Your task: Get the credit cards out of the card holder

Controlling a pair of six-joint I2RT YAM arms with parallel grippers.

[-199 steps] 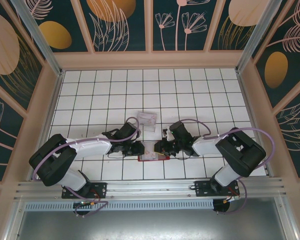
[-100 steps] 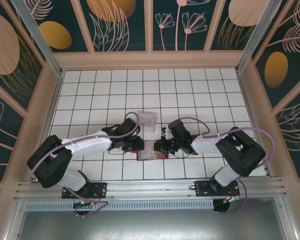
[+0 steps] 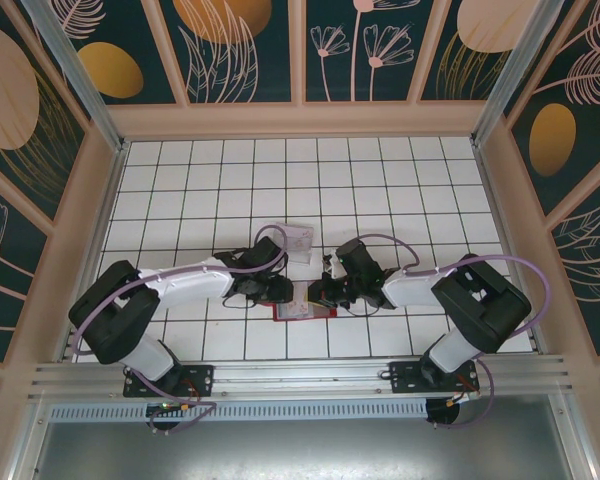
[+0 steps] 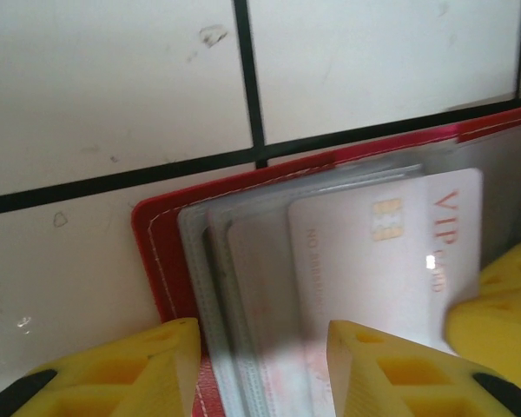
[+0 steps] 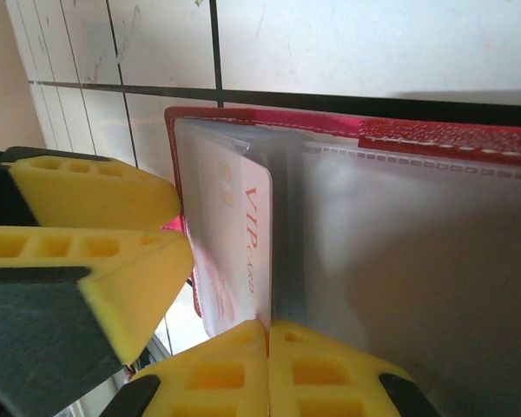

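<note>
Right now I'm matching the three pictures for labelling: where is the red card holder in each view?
Top external: card holder lies open, low centre of the tiled table.
Left wrist: card holder shows its red edge at lower left, rising to upper right.
Right wrist: card holder shows its red border along the top, clear sleeves below.
Shared landmark: the white VIP card, in both wrist views.
</note>
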